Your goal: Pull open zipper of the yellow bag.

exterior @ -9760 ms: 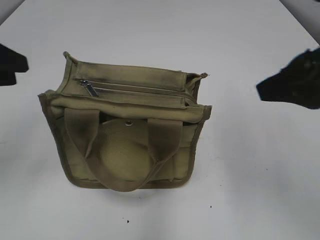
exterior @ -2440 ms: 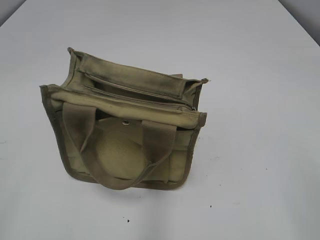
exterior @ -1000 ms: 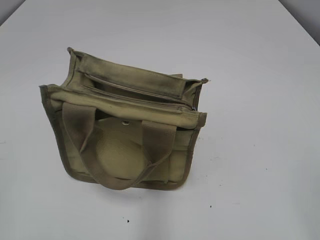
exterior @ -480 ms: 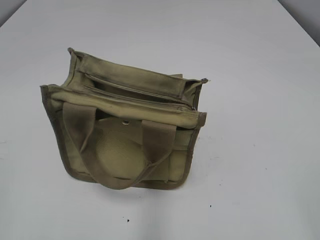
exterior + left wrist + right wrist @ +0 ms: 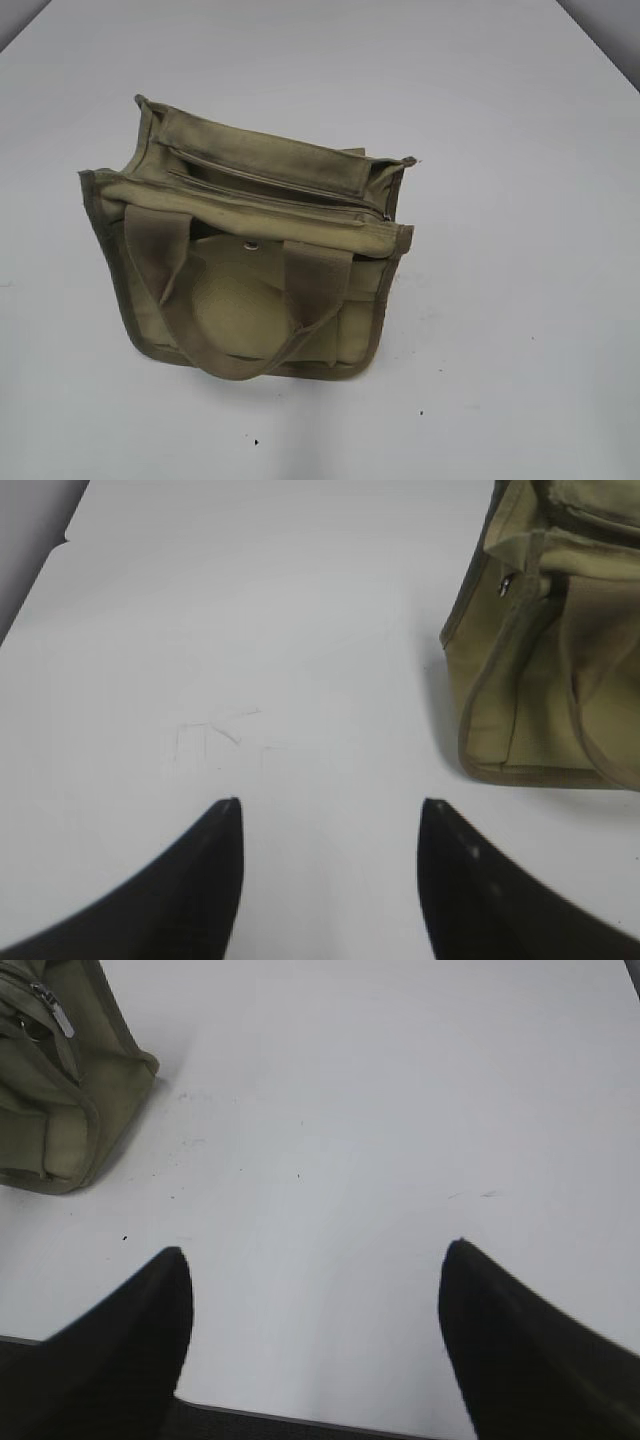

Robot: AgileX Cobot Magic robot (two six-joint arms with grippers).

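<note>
Sitting upright on the white table (image 5: 520, 300), the yellow bag (image 5: 250, 290) is left of centre in the ext. view, w/ both arms out of that shot. Zipper (image 5: 270, 190) runs along the bag's top from far-left to near-right; the track looks parted, w/ a dark gap along it, and the metal pull tab (image 5: 52, 1010) shows at the right end in the right wrist view. Judging by that, the zip looks open, or v. nearly so.

Left gripper (image 5: 330, 815) hovers over bare table, jaws spread apart, nothing between them; bag's end panel sits to its upper right, well apart. Right gripper (image 5: 315, 1260) likewise wide open and empty, bag at its upper-left corner, apart.

Risks from here:
- Any re-grab of the tab: it's small and lies flat against fabric, so jaws could pinch canvas instead and drag the whole bag.
- Bag is light & soft w/ nobody bracing it; a one-sided pull would prob. slide or tip it.
- Webbing handle (image 5: 240, 320) droops over the front; a low approach could snag it.
- Snap button (image 5: 252, 244) is also metal, easy to mistake for the tab.
</note>
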